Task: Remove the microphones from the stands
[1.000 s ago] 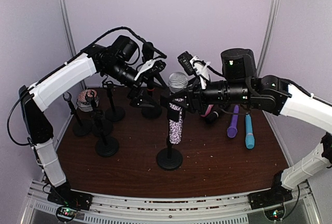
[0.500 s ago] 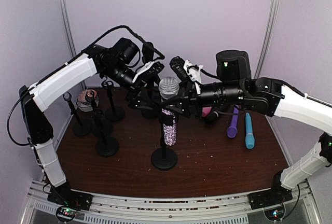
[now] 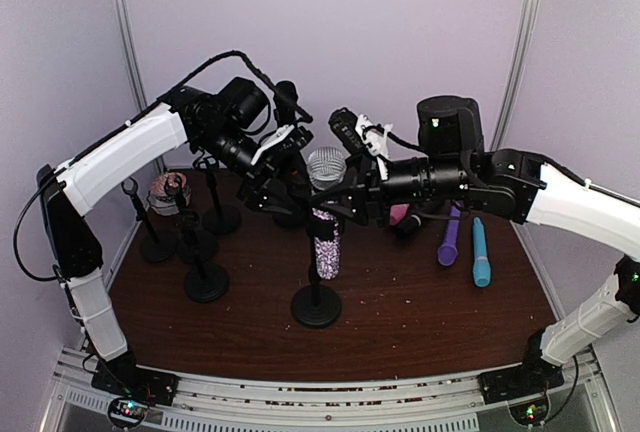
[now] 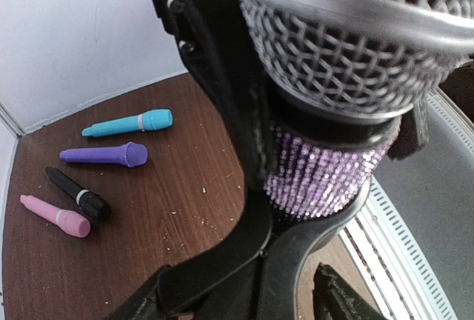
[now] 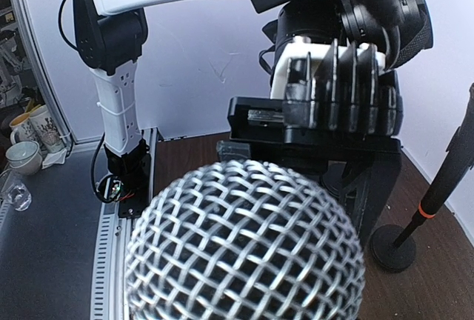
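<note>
The microphone (image 3: 326, 168) has a silver mesh head and a purple glitter body, and it sits upright in the clip of a black stand (image 3: 317, 307) at mid table. My right gripper (image 3: 342, 204) comes in from the right and is shut on the microphone just under the head. In the right wrist view the mesh head (image 5: 244, 250) hides its fingers. My left gripper (image 3: 283, 190) reaches in from the left. In the left wrist view my left gripper (image 4: 244, 301) straddles the stand's clip (image 4: 296, 253) below the glitter body (image 4: 326, 179), with a gap at the right finger (image 4: 348, 298).
Cyan (image 3: 481, 252), purple (image 3: 448, 235) and pink (image 3: 400, 217) microphones lie at the back right, with a black one (image 4: 78, 194) among them. Several bare stands (image 3: 205, 282) crowd the left side. The back wall is close behind both arms.
The right gripper has carried the microphone and its stand a little to the left, toward the left gripper. The left jaws have narrowed around the clip.
</note>
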Tool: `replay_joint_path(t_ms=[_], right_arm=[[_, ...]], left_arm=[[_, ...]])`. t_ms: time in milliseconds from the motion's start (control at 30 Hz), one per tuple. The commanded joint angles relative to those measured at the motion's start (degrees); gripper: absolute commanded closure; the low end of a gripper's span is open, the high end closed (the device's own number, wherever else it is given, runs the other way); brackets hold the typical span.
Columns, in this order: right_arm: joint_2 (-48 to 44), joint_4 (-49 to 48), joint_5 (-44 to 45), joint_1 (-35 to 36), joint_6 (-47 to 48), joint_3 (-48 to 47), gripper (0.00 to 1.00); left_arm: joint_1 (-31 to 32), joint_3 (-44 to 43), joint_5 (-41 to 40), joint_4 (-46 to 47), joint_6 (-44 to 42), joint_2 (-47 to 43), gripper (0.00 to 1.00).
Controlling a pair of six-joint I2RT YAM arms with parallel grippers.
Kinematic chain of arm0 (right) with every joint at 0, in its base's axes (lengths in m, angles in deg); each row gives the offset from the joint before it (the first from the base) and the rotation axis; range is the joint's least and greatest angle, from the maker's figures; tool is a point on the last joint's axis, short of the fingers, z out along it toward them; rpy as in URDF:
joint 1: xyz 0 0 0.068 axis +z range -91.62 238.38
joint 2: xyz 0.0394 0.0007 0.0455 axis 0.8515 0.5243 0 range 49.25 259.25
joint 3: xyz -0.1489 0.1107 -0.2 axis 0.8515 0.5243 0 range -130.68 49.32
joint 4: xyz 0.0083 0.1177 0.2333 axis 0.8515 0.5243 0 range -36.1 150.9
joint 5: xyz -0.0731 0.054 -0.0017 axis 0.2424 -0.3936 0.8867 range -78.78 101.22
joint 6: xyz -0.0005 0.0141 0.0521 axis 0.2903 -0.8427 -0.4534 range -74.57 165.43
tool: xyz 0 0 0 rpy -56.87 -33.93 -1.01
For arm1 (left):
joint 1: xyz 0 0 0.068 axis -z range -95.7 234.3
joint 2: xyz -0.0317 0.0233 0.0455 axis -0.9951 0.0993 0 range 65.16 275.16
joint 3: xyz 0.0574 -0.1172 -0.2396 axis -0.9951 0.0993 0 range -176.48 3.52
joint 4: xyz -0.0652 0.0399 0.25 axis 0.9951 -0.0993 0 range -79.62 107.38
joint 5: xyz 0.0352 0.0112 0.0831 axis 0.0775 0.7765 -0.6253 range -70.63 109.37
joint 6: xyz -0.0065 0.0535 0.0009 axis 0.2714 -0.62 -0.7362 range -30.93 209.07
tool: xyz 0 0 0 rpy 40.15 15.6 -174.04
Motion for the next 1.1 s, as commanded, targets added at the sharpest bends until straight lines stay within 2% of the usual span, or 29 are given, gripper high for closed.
replay_joint_path(t_ms=[0,200,300,500,600,733,767,1000,1067], right_arm=[[-0.16,-6.16,-0.50,-0.96,0.45,-0.52,0.84],[-0.10,-6.08,-1.63,-1.41,0.11,-0.58,0.85],[0.14,-5.83,-2.08,-1.66,0.02,-0.71,0.85],[0.20,-5.90,-2.35,-1.73,-0.15,-0.78,0.87],[0.10,-5.69,-2.35,-1.83,-0.11,-0.91,0.87],[-0.37,-4.85,-2.14,-1.82,0.25,-1.24,0.87],[-0.55,-4.58,-1.83,-1.78,0.46,-1.35,0.87],[-3.39,-2.91,-0.06,-1.95,1.71,-3.65,0.87],[-5.42,-3.23,0.14,-1.89,1.92,-4.77,0.87]], left_arm=[[0.80,-1.07,1.87,-0.56,-1.78,-1.80,0.36],[1.54,-1.33,1.96,-0.52,-2.12,-1.81,0.40],[1.75,-1.40,1.86,-0.52,-2.39,-1.81,0.34],[1.94,-1.64,1.44,-0.52,-2.55,-1.68,0.29],[1.95,-1.89,0.83,-0.95,-2.86,-1.35,0.43],[1.95,-1.91,-0.98,-1.70,-4.00,-1.15,0.75],[1.94,-1.92,-1.35,-1.71,-4.05,-1.12,0.80],[1.95,-2.09,-3.94,-1.75,-3.97,-0.95,0.84],[1.96,-1.89,-4.96,-1.71,-4.00,-0.85,0.95]])
